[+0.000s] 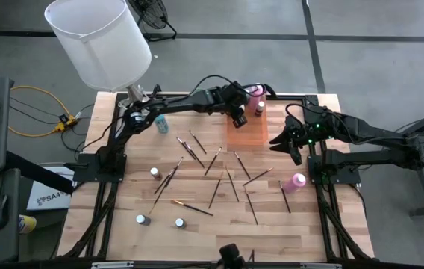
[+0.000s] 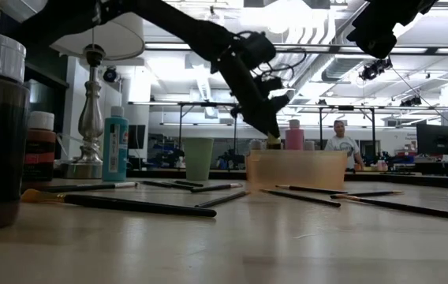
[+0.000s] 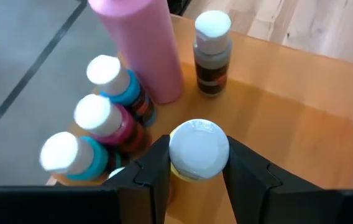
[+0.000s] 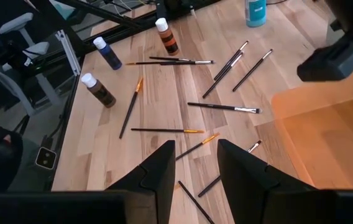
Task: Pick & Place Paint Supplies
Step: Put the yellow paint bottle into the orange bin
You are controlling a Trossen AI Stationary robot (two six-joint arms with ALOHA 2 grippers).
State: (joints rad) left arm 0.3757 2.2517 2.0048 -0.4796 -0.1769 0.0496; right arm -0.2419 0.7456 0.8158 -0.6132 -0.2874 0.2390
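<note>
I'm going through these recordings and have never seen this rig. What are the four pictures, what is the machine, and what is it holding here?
The machine is two dark robot arms at a wooden table. One picture looks straight down, one looks level across the tabletop, and two come from cameras on the arms' wrists.

The left pincer reaches over an orange tray at the far side and is closed on a small pale-capped bottle. Other bottles already stand in the tray, among them a tall pink bottle.

The right pincer hangs open above the table, holding nothing.

Thin paintbrushes and a few small bottles lie scattered on the wood. A pink bottle stands near the right edge. The white lampshade belongs to a lamp at the far left corner.
</note>
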